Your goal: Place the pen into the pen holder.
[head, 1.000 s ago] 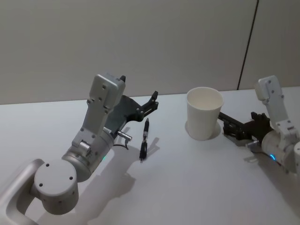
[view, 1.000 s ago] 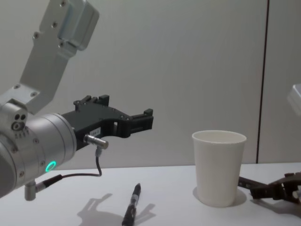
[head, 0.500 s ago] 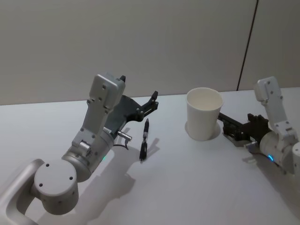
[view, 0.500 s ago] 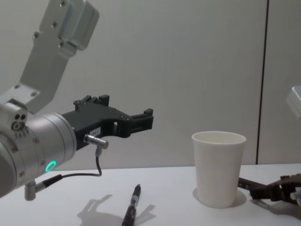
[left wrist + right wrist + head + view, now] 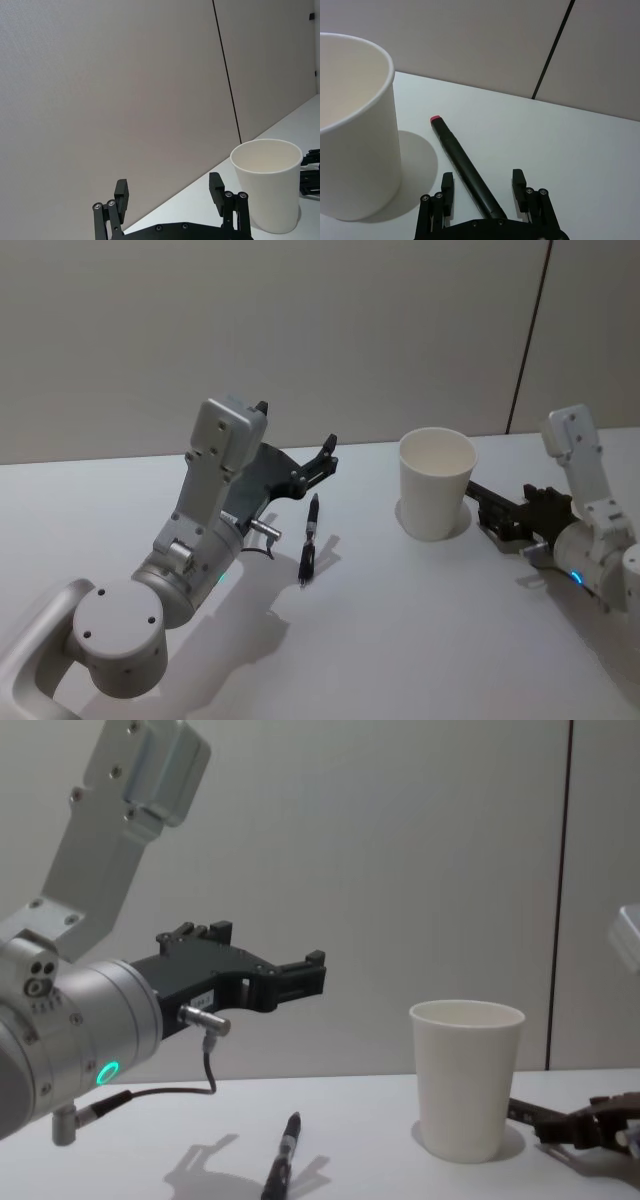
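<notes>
My right pincer (image 5: 483, 178) is spread wide around one pen (image 5: 459, 155) by the one cup (image 5: 355, 125); my left pincer (image 5: 168, 185), spread too, is near a second pen (image 5: 309, 538)

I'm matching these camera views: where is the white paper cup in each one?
Head view: tapered white paper cup, right of centre.
Chest view: lower right.
Left wrist view: past the left gripper.
Right wrist view: close, beside a black red-tipped pen.
Shared landmark: dark vertical wall seam.

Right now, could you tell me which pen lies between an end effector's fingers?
The pink-tipped pen beside the pen holder, between the open fingers of the right end effector; the black pen lies free near the left end effector.
</notes>
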